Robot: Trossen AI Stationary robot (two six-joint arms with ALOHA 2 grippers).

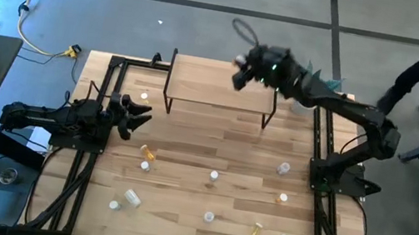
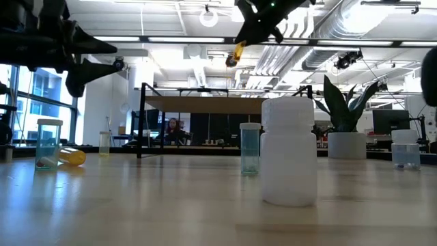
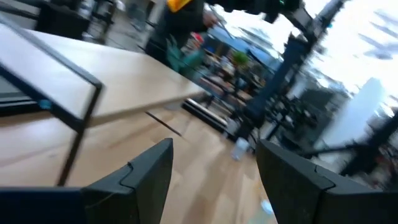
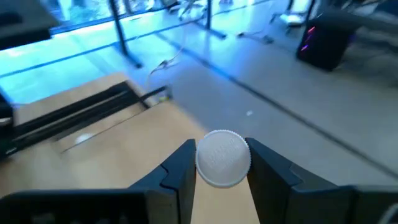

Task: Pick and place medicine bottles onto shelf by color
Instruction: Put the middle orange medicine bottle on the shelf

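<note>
We carry an orange bottle over the shelf, top centre of the high view.

The orange bottle [image 2: 233,55], white cap [image 4: 222,158] toward the wrist camera, sits pinched between the fingers of the right claw [image 1: 241,73], which hangs above the right half of the shelf [image 1: 199,78]. We judge the grip narrow: only the cap shows between the fingers, so a tilt on the way down could let the bottle slip, or it could tip on landing and roll off the board. Most of the other bottles [image 1: 215,175] stay scattered across the lower half of the desk [image 1: 188,144]. At mid-left, our left claw [image 1: 136,116] waits with fingers spread and nothing held.
</note>
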